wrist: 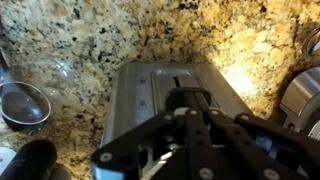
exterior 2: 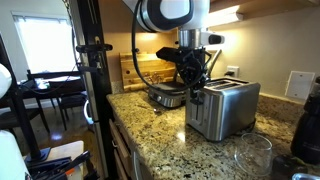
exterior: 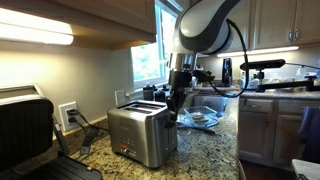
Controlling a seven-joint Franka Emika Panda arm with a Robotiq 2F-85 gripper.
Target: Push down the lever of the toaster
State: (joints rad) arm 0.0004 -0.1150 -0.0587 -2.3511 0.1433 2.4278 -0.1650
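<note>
The brushed silver two-slot toaster (exterior: 142,133) stands on the speckled granite counter, and shows in both exterior views (exterior 2: 228,106). My gripper (exterior: 176,99) hangs at the toaster's narrow end, fingers pointing down, also seen from the opposite side (exterior 2: 194,82). In the wrist view the toaster's narrow end face lies straight below, and my black fingers (wrist: 188,100) are drawn together over it. The fingers look shut with nothing between them. The lever itself shows just below the fingertips.
A larger black-and-silver appliance (exterior: 25,130) stands beside the toaster near a wall outlet (exterior: 68,114). A glass bowl (exterior: 200,117) sits behind the gripper. A wooden board (exterior 2: 148,66) and a clear bowl (exterior 2: 246,158) share the counter. A glass cup (wrist: 22,103) lies nearby.
</note>
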